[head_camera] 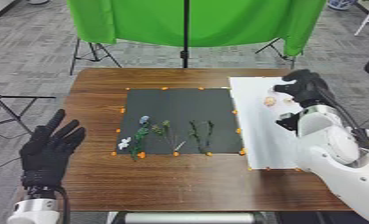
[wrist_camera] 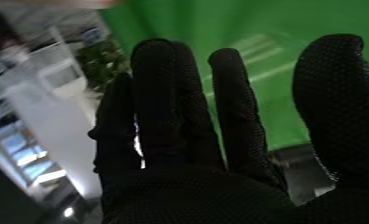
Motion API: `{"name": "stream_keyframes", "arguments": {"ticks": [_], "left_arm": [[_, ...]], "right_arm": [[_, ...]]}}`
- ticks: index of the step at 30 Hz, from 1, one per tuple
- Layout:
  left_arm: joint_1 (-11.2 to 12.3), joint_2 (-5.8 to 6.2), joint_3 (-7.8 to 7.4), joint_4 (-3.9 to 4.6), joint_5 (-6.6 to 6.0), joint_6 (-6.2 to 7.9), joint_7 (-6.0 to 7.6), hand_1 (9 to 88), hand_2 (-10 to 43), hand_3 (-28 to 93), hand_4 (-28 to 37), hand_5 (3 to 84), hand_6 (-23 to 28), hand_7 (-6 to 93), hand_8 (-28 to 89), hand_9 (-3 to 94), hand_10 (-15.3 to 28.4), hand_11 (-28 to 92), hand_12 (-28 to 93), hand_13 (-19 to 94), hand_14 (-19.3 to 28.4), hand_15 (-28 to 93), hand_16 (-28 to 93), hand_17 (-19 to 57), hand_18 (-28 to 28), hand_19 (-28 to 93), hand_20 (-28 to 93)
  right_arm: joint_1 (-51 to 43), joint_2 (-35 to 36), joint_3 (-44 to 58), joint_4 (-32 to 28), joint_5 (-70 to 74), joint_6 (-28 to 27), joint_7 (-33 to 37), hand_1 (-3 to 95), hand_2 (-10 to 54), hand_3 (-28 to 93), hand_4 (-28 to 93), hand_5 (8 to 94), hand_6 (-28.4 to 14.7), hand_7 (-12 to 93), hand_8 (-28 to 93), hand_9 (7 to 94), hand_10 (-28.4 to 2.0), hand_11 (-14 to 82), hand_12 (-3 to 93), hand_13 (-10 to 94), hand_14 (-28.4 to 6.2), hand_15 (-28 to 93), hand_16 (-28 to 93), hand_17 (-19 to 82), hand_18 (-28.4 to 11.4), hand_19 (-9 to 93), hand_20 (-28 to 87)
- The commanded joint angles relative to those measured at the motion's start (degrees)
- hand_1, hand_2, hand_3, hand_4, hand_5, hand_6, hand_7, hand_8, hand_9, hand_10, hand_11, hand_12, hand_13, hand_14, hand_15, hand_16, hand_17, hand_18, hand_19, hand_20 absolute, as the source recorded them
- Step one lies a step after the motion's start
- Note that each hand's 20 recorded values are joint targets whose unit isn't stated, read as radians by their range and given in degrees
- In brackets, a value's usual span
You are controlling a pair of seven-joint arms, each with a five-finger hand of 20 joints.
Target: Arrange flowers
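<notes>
On the brown table point(head_camera: 163, 185), flower stems point(head_camera: 142, 134) are lying on the black mat point(head_camera: 176, 102); we are judging this part-done, pale blooms point(head_camera: 269, 101) on the white sheet point(head_camera: 262, 145) probably remaining. We are holding left hand point(head_camera: 49, 150) and right hand point(wrist_camera: 167, 110) empty, fingers partly open.

Green cloth point(head_camera: 251, 22) (draped), black pole point(head_camera: 186, 30), grey floor point(head_camera: 34, 65)

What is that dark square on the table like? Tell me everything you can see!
The dark mat is plain, nearly black and roughly square, maybe paper or thin cloth. It lies flat on the brown wooden table, with small orange bits along its edges and a white sheet beside its right side. Thin green stems lie on its nearer half, one with a bluish flower, and a white flower is near its lower left corner.
</notes>
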Motion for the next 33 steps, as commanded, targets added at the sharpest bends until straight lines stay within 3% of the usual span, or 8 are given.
{"name": "stream_keyframes", "arguments": {"ticks": [1, 9, 16, 19, 23, 26, 28, 33], "left_arm": [[-0.2, -1.83, 0.79, -0.05, 0.75, -0.25, -1.70, 16.2, 9.6, 77, -28.3, 35.4, 7.1, 7.6, -8, 33.3, 20.1, 23, 11, 21, 28.0, 56, -11, -8.3, 28.4, 53, 18], [0.6, -1.60, 0.31, -0.38, 0.35, 0.83, -1.26, 16.1, 9.7, 78, -28.3, 35.4, 7.3, 7.8, -8, 33.2, 20.2, 23, 11, 21, 28.1, 57, -11, -8.4, 28.4, 53, 19], [-0.2, -2.16, 0.39, -0.14, 0.80, 0.12, -1.60, 17.2, 9.6, 78, -28.3, 35.4, 7.5, 8.6, -9, 33.2, 20.3, 23, 11, 21, 28.1, 57, -11, -8.3, 28.4, 53, 19], [0.0, -1.42, 0.81, -0.13, -0.02, 0.64, -0.92, 17.4, 9.6, 78, -28.3, 35.4, 7.6, 8.8, -9, 33.2, 20.2, 24, 11, 21, 28.1, 57, -11, -8.4, 28.4, 53, 19], [-0.4, -1.59, 0.82, -0.08, 0.15, 0.48, -1.43, 17.5, 9.6, 78, -28.3, 35.5, 7.7, 9.1, -9, 33.1, 20.3, 24, 11, 21, 28.1, 57, -11, -8.4, 28.4, 53, 19], [-0.3, -2.15, 0.52, -0.23, 0.67, 0.42, -1.76, 17.5, 9.6, 78, -28.3, 35.5, 7.7, 9.2, -9, 33.1, 20.3, 24, 11, 21, 28.1, 57, -11, -8.4, 28.4, 53, 19], [0.0, -1.79, 0.53, -0.36, 0.09, 0.72, -1.26, 17.5, 9.6, 78, -28.3, 35.5, 7.7, 9.3, -9, 33.1, 20.4, 24, 11, 21, 28.1, 57, -11, -8.4, 28.4, 53, 19], [0.4, -2.31, -0.56, -0.66, 0.61, 0.77, -1.89, 17.5, 9.6, 78, -28.3, 35.5, 7.8, 9.3, -9, 33.2, 20.4, 24, 11, 21, 28.1, 57, -11, -8.4, 28.4, 53, 19]], "right_arm": [[-2.9, 1.8, 1.0, 5.9, -6.2, -6.1, 4.9, 32.9, -9.2, 78, -28, 54.1, 0.9, 15, -13, 52.9, -16.6, 19.9, 13.5, 52, -13.0, 72, 12, 20, -21.0, 79, 45], [-4.3, 1.2, 1.2, 8.1, -5.1, -13.1, 6.0, 33.9, -9.5, 80, -28, 50.1, 1.1, 15, -13, 48.9, -17.2, 17.2, 13.8, 47, -14.3, 71, 10, 19, -21.2, 79, 42], [-2.0, 0.8, -3.0, 8.9, -5.8, -13.6, 5.0, 35.6, -9.5, 80, -28, 51.7, 2.5, 17, -14, 52.2, -15.9, 17.8, 13.9, 50, -13.4, 69, 9, 18, -21.3, 78, 40], [0.8, 0.7, -7.0, 10.6, -7.2, -14.0, 5.6, 36.5, -9.5, 80, -28, 52.4, 3.1, 17, -14, 53.3, -15.4, 18.3, 13.9, 51, -12.8, 68, 9, 18, -21.3, 78, 40], [2.3, 0.2, -10.9, 12.9, -10.8, -10.8, 6.4, 43.9, -9.5, 77, -28, 62.5, 5.1, 18, -15, 65.2, -12.0, 22.6, 14.5, 61, -8.7, 66, 12, 23, -21.1, 81, 40], [1.6, 0.3, -11.5, 13.2, -12.4, -7.7, 5.9, 54.8, -9.5, 65, -28, 74.7, 4.6, 17, -5, 81.9, -8.0, 11.7, 27.5, 69, -4.5, 60, 24, 28, -20.0, 85, 40], [0.6, 0.2, -10.6, 12.4, -13.7, -6.2, 5.8, 59.4, -9.5, 62, -28, 83.1, 4.4, 18, 0, 90.3, -6.3, 9.7, 32.8, 75, -3.1, 59, 27, 31, -19.4, 87, 40], [0.0, -1.0, -8.3, 6.2, -16.2, -2.0, 4.5, 59.6, -9.5, 65, -28, 86.3, 3.5, 17, 1, 93.6, -5.3, 15.4, 34.3, 79, -3.3, 61, 26, 34, -19.4, 89, 41]]}}
